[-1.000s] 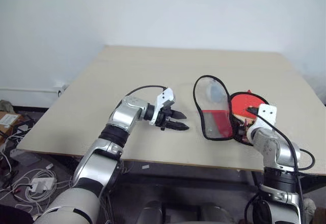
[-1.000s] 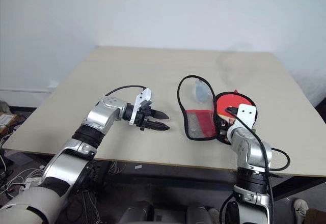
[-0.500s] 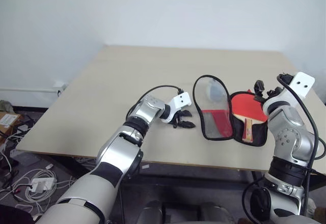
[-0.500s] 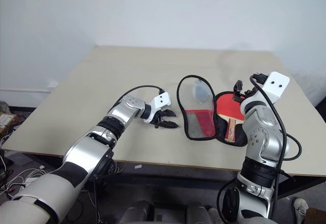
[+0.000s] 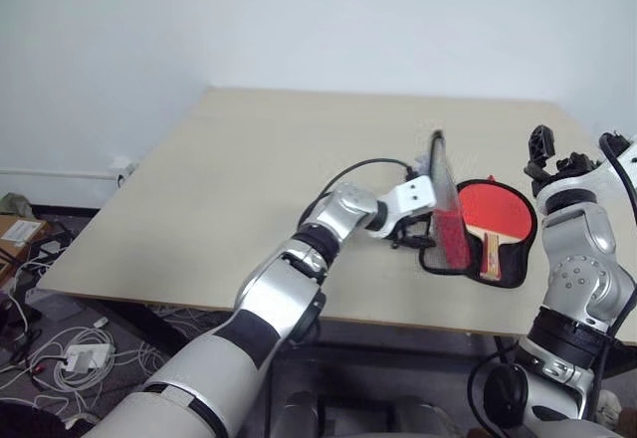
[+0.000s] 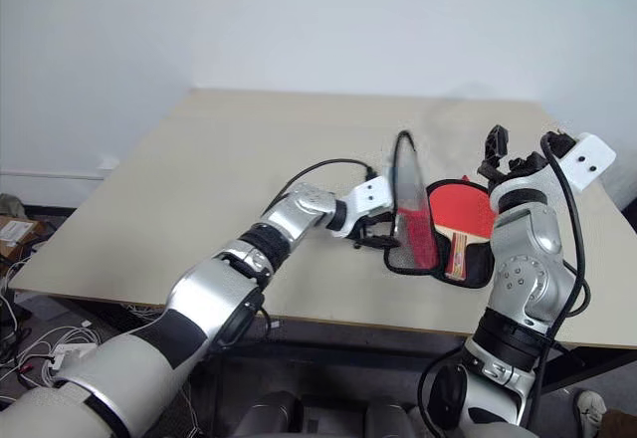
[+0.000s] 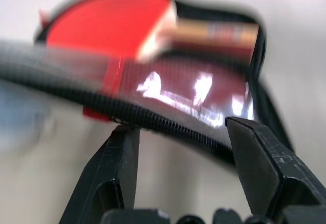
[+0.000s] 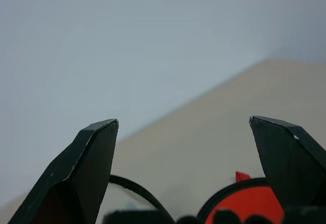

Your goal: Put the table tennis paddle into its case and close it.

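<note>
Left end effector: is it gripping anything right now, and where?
No firm grip shows. The left end effector is open, pushing the case flap's black zip edge; the right end effector is open and empty.

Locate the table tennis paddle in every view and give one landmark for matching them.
Left eye view: table tennis paddle at right of centre, lying in the open case.
Right eye view: paddle right of centre, in the case.
Left wrist view: red face and handle across the top, beyond the raised flap edge.
Right wrist view: red sliver at bottom.
Shared landmark: the case's black zip edging.
</note>
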`<state>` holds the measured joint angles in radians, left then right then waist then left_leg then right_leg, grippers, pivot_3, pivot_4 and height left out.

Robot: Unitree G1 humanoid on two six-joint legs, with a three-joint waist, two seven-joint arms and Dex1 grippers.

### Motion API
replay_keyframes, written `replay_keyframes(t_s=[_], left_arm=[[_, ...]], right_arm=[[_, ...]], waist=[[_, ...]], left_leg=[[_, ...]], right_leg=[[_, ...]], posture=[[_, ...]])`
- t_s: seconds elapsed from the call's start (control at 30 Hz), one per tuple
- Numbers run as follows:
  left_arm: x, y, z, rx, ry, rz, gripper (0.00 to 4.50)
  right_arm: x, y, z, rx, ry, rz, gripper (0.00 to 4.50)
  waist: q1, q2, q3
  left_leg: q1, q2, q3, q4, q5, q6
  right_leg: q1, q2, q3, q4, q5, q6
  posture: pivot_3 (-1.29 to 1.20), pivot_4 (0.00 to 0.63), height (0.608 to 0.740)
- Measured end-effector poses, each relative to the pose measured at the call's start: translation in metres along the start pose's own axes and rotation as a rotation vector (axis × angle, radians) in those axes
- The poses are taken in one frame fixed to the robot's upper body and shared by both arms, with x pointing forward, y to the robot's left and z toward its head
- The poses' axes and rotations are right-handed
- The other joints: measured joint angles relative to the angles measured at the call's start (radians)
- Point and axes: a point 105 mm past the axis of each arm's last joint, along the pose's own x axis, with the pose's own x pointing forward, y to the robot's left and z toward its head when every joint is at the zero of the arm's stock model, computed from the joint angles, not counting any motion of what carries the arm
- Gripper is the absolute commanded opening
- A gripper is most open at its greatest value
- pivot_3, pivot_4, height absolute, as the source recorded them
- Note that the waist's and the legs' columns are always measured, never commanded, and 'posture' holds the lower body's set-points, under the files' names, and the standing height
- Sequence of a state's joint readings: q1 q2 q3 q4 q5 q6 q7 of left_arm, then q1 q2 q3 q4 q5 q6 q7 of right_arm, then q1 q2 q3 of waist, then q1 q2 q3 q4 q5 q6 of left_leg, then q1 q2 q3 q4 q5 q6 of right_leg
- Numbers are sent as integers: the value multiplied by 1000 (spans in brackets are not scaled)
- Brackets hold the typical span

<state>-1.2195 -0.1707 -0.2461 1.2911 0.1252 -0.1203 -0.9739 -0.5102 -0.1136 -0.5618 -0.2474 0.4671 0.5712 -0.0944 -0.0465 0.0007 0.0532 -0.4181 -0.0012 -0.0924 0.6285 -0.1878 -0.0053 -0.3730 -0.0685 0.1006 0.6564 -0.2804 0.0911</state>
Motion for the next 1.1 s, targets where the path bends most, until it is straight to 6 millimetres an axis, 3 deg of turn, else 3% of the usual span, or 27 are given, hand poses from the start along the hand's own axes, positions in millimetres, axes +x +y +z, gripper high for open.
replay_keyframes(t_s=[0.1, 0.23, 0.53, 0.8, 0.93, 1.1], left_arm=[[-2, 6, 10, -14, -46, 28, 2792], [-3, 10, 8, -84, -56, 65, 2792], [-7, 13, 12, -272, -168, 60, 2792], [-20, 10, 43, -503, -424, -90, 2792], [-16, 5, 39, -485, -368, -105, 2792], [-10, 14, 25, -507, -297, 21, 2792]], right_arm=[[-2, -4, 14, 10, -63, -25, 4482], [-4, -15, 27, 20, -116, -75, 4482], [-6, -27, 32, -8, -147, -162, 4482], [-6, -29, 27, -39, -134, -182, 4482], [-9, -34, 24, -45, -132, -199, 4482], [-11, -39, 23, -47, -131, -225, 4482]], waist=[[-5, 3, 0], [-4, 5, 1], [-4, 5, 1], [-5, 6, 2], [-4, 6, 2], [-5, 6, 2]], left_leg=[[0, 0, 0, -1, 0, 0], [0, 0, 0, -1, 0, 0], [0, 0, 0, -1, 0, 0], [0, 0, 0, -1, 0, 0], [1, 0, 0, 0, 0, 0], [1, 0, 0, -1, 0, 0]], right_leg=[[-1, 1, 1, 0, 0, 0], [-1, 0, 1, 0, 0, 0], [-1, 0, 1, 0, 0, 0], [0, 0, 1, 0, 0, 0], [0, 0, 1, 0, 0, 0], [0, 0, 1, 0, 0, 0]], posture=[[0, 0, 740], [0, 0, 740], [0, 0, 740], [0, 0, 740], [0, 0, 740], [0, 0, 740]])
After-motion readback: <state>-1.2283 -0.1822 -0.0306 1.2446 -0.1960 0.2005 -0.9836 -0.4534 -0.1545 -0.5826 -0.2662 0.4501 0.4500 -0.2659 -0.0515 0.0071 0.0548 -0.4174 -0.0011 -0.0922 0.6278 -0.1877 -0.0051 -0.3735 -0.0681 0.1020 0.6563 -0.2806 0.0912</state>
